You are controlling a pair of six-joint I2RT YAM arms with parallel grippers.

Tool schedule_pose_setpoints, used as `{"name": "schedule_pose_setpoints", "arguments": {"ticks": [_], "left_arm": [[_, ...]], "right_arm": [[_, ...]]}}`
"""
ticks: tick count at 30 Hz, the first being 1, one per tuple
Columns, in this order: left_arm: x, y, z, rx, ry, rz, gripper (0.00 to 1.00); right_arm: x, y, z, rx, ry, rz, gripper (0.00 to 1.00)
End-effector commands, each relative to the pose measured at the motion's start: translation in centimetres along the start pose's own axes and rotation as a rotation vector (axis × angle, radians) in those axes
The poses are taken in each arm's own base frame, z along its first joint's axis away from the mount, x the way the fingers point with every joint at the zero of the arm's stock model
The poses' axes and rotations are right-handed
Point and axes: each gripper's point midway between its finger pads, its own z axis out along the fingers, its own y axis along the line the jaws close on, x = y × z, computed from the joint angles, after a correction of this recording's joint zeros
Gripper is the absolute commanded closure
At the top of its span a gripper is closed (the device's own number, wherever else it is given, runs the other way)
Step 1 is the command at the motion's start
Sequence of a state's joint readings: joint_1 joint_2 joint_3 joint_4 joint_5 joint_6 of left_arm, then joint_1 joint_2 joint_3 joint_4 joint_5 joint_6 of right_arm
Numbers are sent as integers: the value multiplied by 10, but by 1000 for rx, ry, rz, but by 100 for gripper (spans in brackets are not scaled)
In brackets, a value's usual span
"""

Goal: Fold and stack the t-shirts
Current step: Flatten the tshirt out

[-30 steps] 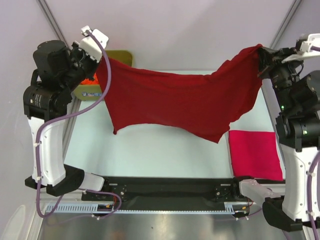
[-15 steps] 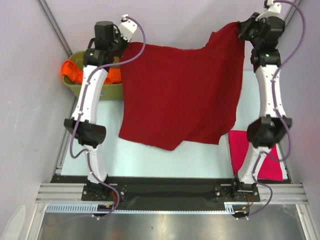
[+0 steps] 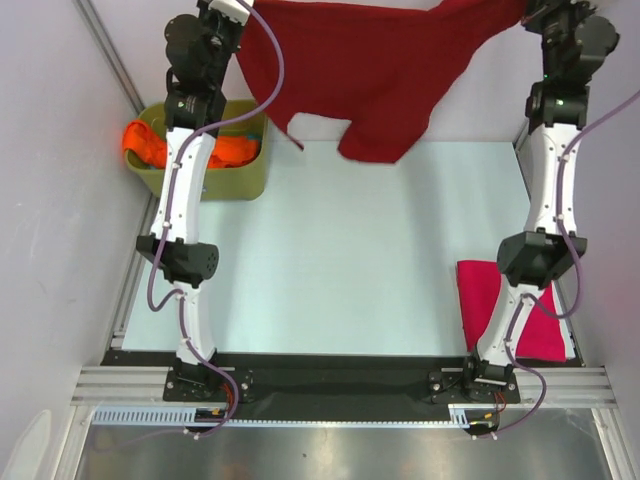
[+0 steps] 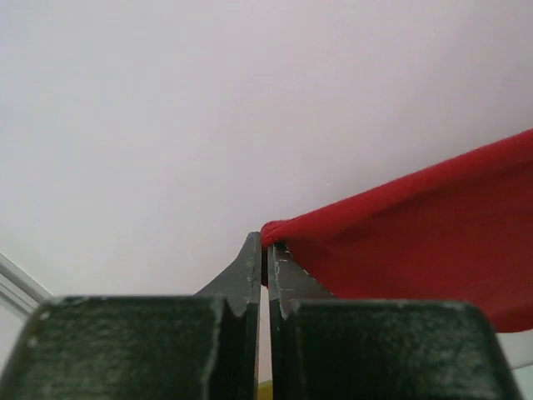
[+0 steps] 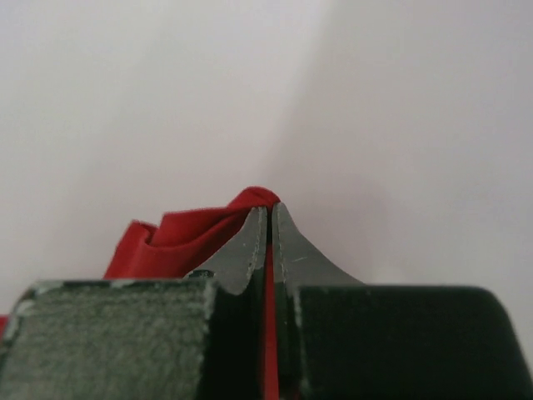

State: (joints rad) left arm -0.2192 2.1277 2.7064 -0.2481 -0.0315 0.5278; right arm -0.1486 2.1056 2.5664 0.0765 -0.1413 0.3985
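The dark red t-shirt (image 3: 370, 70) hangs stretched between both grippers at the far edge of the table, its lower part dangling clear above the surface. My left gripper (image 3: 243, 8) is shut on its left corner (image 4: 279, 229). My right gripper (image 3: 525, 10) is shut on its right corner (image 5: 250, 204). The magenta-pink t-shirt (image 3: 480, 300) lies folded at the near right, partly hidden by the right arm. The orange t-shirt (image 3: 150, 145) sits crumpled in the tub at the far left.
The olive-green tub (image 3: 235, 180) stands at the far left beside the left arm. Both arms reach up and far away from their bases. The pale table (image 3: 350, 260) spans the middle. Walls close in left and right.
Both arms have swung the dark red t-shirt up and away to the far edge, still holding its corners. Its hem has lifted off the table's middle.
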Motion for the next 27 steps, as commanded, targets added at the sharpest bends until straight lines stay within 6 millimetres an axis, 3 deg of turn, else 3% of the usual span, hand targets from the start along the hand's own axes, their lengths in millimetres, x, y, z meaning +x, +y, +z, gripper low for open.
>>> {"name": "schedule_pose_setpoints", "arguments": {"ticks": [1, 2, 3, 4, 5, 6, 7, 8, 9, 10, 11, 12, 13, 14, 15, 16, 17, 18, 19, 21, 22, 24, 25, 27], "left_arm": [[-14, 4, -5, 29, -44, 29, 99], [-5, -3, -6, 58, -19, 44, 100], [-3, -5, -10, 78, -4, 53, 100], [23, -25, -11, 150, 62, 56, 100], [35, -32, -15, 186, 93, 82, 100], [34, -34, -24, 209, 106, 95, 100], [71, -56, -32, 280, 193, 101, 100], [93, -71, -49, 352, 257, 122, 100], [79, -66, -53, 354, 229, 131, 100], [114, -87, -70, 432, 317, 130, 100], [121, -94, -81, 465, 343, 130, 100], [119, -92, -94, 476, 356, 122, 100], [149, -110, -118, 552, 449, 104, 100], [157, -119, -132, 596, 478, 92, 100], [155, -120, -149, 621, 492, 88, 100], [184, -138, -178, 691, 579, 72, 100], [194, -144, -194, 715, 614, 69, 100], [194, -144, -209, 730, 625, 72, 100], [222, -159, -243, 793, 715, 63, 100], [234, -162, -275, 831, 758, 90, 100], [257, -173, -306, 878, 832, 84, 100], [267, -176, -335, 906, 874, 93, 100], [277, -181, -362, 938, 919, 85, 100], [290, -189, -396, 982, 980, 69, 100]], "right_arm": [[-48, 19, -24, -42, -62, -97, 100], [-41, 18, -30, -40, -30, -97, 100], [-50, 30, -42, -64, -23, -100, 100], [-37, 27, -51, -58, 18, -98, 100], [11, 8, -64, -25, 127, -89, 100], [2, 19, -82, -35, 130, -93, 100], [12, 15, -95, -21, 161, -97, 100], [32, 8, -123, 17, 220, -94, 100], [63, -7, -134, 53, 285, -81, 100], [48, 1, -151, 57, 269, -84, 100], [84, -13, -179, 99, 355, -67, 100], [93, -15, -197, 123, 396, -57, 100], [86, -8, -216, 125, 398, -57, 100], [98, -10, -232, 144, 437, -48, 100], [133, -24, -264, 202, 536, -17, 100], [129, -18, -280, 208, 540, -6, 100], [135, -19, -291, 229, 556, 14, 100], [164, -28, -326, 311, 662, 75, 100], [172, -27, -339, 331, 692, 107, 100], [186, -15, -368, 348, 767, 168, 100], [200, -11, -385, 368, 812, 214, 100], [215, 3, -411, 392, 911, 263, 100], [222, 6, -431, 448, 987, 297, 100], [226, 8, -450, 529, 1058, 343, 100]]}}
